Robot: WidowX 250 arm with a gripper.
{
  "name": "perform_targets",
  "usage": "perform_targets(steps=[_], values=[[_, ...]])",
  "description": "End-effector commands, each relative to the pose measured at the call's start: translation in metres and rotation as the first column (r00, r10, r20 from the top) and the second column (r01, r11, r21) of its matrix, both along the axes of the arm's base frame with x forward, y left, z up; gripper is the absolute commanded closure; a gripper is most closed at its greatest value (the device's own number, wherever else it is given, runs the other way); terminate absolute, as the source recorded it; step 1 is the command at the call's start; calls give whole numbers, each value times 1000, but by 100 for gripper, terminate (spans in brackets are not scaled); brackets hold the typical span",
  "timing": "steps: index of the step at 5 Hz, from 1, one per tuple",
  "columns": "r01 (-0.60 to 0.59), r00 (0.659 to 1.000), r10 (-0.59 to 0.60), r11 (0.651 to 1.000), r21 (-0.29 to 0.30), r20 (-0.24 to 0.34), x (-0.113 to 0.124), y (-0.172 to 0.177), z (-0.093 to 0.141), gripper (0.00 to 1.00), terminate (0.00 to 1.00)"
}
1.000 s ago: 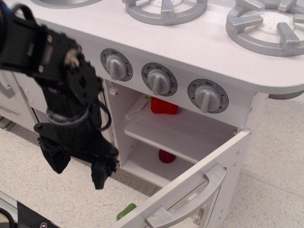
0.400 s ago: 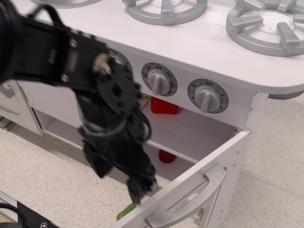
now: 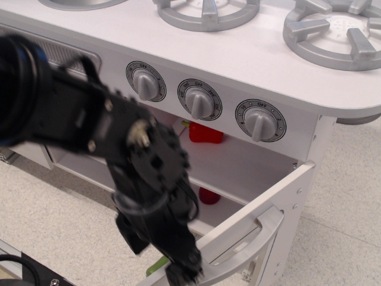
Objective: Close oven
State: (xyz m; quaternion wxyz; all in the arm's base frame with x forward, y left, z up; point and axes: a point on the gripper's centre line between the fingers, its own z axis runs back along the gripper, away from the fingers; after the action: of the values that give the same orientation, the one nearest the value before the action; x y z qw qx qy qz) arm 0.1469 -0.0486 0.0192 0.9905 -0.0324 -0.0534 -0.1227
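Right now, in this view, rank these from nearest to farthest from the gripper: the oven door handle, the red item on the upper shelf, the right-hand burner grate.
1. Oven door handle, just right of the gripper.
2. Red item, up inside the oven.
3. Right-hand burner grate, top right on the stovetop.

three knobs (image 3: pixel 200 102), two burners (image 3: pixel 334 28), one oven (image 3: pixel 238 173)
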Motion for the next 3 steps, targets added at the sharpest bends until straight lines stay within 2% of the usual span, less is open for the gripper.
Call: perform_targets(steps=[1, 2, 3], values=[[-58, 996, 56, 998, 34, 65, 3, 6, -15, 0, 0], [-85, 994, 82, 995, 44, 79, 9, 18, -15, 0, 0], [-119, 992, 116, 991, 59, 55, 22, 37, -10, 0, 0]])
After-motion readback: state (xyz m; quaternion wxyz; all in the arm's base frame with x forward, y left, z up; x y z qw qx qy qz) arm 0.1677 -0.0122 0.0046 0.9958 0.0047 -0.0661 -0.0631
